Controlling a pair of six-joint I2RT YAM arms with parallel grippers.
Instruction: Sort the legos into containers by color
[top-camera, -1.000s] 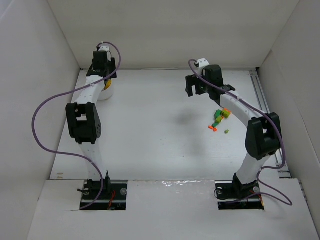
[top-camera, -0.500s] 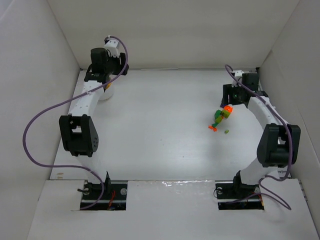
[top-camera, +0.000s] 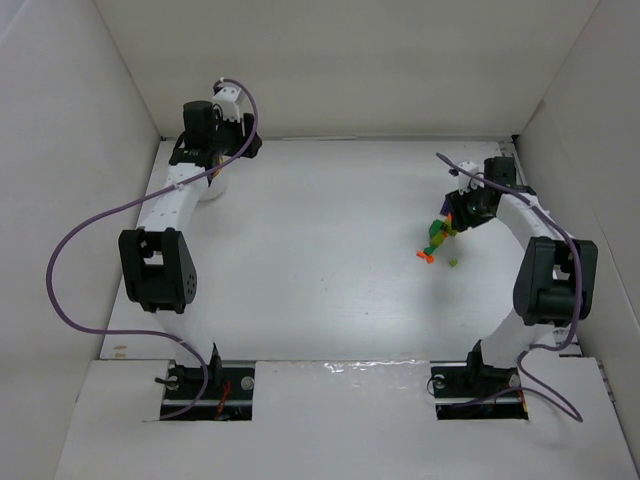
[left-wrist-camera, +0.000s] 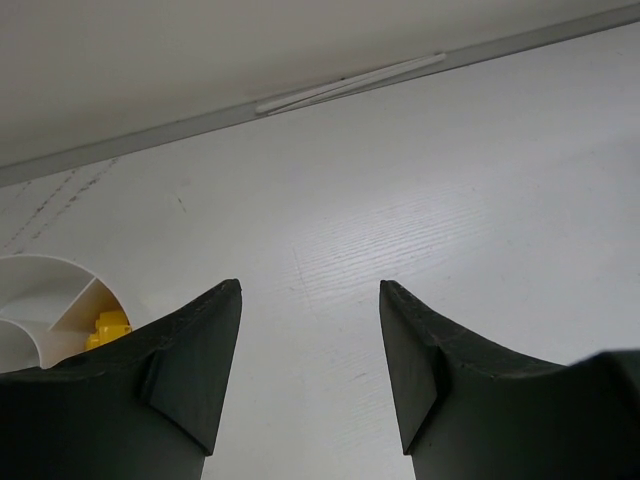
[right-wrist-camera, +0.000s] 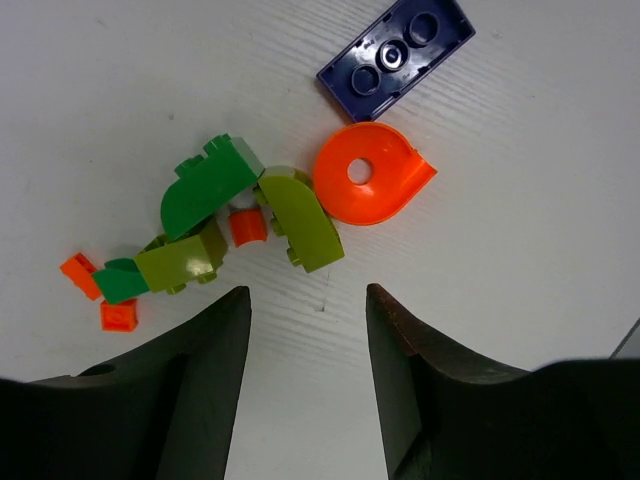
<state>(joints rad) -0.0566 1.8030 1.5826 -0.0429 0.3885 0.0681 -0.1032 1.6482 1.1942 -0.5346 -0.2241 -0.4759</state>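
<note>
Right claw (right-wrist-camera: 308, 292) half-open, empty, above small coloured plastic bricks (right-wrist-camera: 300, 225). Left claw (left-wrist-camera: 310, 285) half-open, empty; white sectioned bowl (left-wrist-camera: 45, 265) lower-left.

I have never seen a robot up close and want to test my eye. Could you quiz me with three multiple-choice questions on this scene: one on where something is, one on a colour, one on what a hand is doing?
1. Where is the white bowl?
A. Far left corner, by the left hand
B. Dead centre
C. At the near edge

2. What colour is the round piece with a hole?
A. Blue
B. Orange
C. Green

3. The left hand's fingers are:
A. Pressed shut together
B. Clamped on the bowl
C. Apart, holding nothing

Answers:
1 A: the left wrist view shows it beside that hand.
2 B: plain in the right wrist view.
3 C: bare table shows between them.
</note>
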